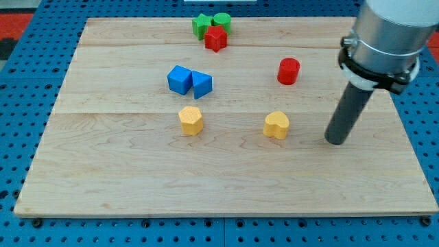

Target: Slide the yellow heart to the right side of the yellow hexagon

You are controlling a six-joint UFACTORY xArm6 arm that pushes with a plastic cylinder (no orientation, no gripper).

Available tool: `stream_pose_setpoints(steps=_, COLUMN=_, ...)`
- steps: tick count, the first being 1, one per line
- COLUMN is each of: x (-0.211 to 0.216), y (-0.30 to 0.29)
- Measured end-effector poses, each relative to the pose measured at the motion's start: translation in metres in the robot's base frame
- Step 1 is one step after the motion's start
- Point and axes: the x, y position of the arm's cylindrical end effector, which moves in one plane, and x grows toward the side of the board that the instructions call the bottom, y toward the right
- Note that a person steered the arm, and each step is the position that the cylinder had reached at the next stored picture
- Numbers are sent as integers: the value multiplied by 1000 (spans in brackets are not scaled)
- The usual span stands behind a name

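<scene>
The yellow heart [276, 125] lies right of the board's middle. The yellow hexagon [191, 120] lies to its left, about level with it, with a wide gap between them. My tip [336, 140] rests on the board to the right of the yellow heart, a short way off and not touching it. The rod rises from the tip toward the view's top right.
A blue cube [180, 79] and a blue triangular block [202, 84] touch each other above the hexagon. A red cylinder [289, 71] sits above the heart. A green star [201, 25], a green cylinder [221, 21] and a red star [215, 39] cluster at the wooden board's [103, 171] top edge.
</scene>
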Motion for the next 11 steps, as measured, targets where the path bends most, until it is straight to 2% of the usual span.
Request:
stream_pose_setpoints(steps=2, x=0, y=-28)
stream_pose_setpoints(steps=3, x=0, y=3)
stream_pose_setpoints(steps=5, x=-1, y=113)
stream_pose_setpoints(steps=6, x=-6, y=63)
stream_pose_setpoints(steps=7, x=-9, y=-40)
stream_pose_setpoints(steps=8, x=-18, y=-109)
stream_pose_setpoints(steps=9, x=-20, y=-91)
stream_pose_setpoints(steps=11, x=-21, y=-177)
